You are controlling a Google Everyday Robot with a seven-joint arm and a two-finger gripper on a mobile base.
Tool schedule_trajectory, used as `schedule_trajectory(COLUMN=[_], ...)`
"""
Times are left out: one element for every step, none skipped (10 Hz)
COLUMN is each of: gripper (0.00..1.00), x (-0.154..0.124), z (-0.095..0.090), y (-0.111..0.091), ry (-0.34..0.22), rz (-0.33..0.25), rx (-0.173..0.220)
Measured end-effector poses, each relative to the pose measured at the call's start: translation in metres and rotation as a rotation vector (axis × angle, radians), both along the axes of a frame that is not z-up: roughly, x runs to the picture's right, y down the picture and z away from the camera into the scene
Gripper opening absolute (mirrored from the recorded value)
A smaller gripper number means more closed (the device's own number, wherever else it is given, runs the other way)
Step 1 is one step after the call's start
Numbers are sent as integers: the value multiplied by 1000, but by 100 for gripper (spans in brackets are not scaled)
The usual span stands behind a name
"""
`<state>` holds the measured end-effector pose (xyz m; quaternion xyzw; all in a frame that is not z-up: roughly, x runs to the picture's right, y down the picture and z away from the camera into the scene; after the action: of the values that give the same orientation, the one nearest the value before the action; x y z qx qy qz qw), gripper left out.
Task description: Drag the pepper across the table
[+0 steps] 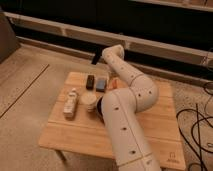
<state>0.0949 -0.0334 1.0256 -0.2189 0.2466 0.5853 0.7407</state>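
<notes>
Hovering claw [95, 59], above far edge of table [160, 120] — pepper [113, 83] beside arm [134, 96]

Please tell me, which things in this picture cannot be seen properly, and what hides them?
Camera view:
1. Pepper: only an orange sliver shows; the arm covers the rest.
2. Dark bowl: mostly hidden behind the arm.

Pepper [115, 83] on table [161, 124], apart from gripper [95, 59]
</notes>
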Motion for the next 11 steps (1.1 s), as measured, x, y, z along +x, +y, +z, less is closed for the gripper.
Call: schedule_trajectory(gripper=[65,65,60,51,40,30,17,8,1,0,0], x=[5,8,8,5,2,0,0,1,1,3,3], z=[2,4,6,6,7,7,7,7,7,6,5], y=[7,13,19,22,22,22,20,20,20,17,13], ry=[14,23,24,11,-3,-14,-20,-22,-23,-20,-16], rz=[6,6,11,12,13,13,19,21,22,22,25], rx=[-18,-31,-47,-57,-61,-62,-62,-62,-64,-60,-50])
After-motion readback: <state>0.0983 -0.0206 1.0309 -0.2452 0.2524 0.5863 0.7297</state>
